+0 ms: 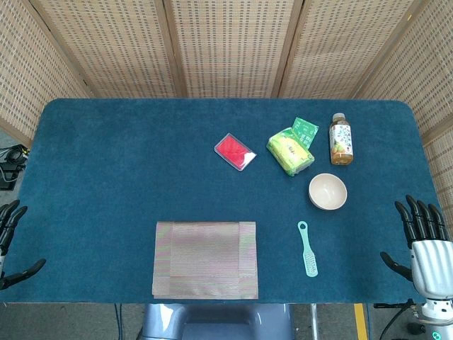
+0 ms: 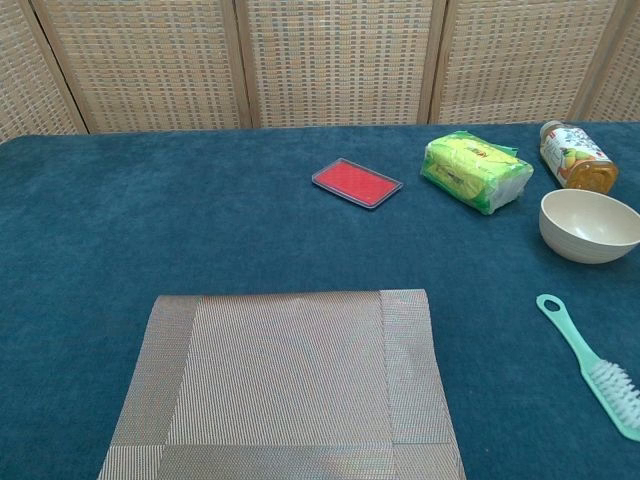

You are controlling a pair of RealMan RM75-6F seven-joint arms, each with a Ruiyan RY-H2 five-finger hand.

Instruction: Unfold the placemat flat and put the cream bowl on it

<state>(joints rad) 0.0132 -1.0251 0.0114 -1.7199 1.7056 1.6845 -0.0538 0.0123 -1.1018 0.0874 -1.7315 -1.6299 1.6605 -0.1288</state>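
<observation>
Cream bowl (image 1: 328, 191) open to approach from right; bottle (image 1: 340, 139) and green packet (image 1: 290, 151) crowd behind, brush (image 1: 307, 248) lies between bowl and near worktop (image 1: 106, 177) edge.

On the blue table (image 1: 106, 163): one folded placemat (image 1: 205, 259), one cream bowl (image 1: 328, 191), one green brush (image 1: 307, 248), one juice bottle (image 1: 340, 139), one yellow-green tissue pack (image 1: 289, 150), one small green packet (image 1: 306, 131), one red case (image 1: 234, 151); two hands, left hand (image 1: 10, 241) and right hand (image 1: 423, 241), at its edges.

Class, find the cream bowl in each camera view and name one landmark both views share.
Head view: cream bowl sits right of centre, below the bottle.
Chest view: cream bowl is at the right edge, below the bottle.
Shared landmark: the green brush, just nearer the robot.
</observation>
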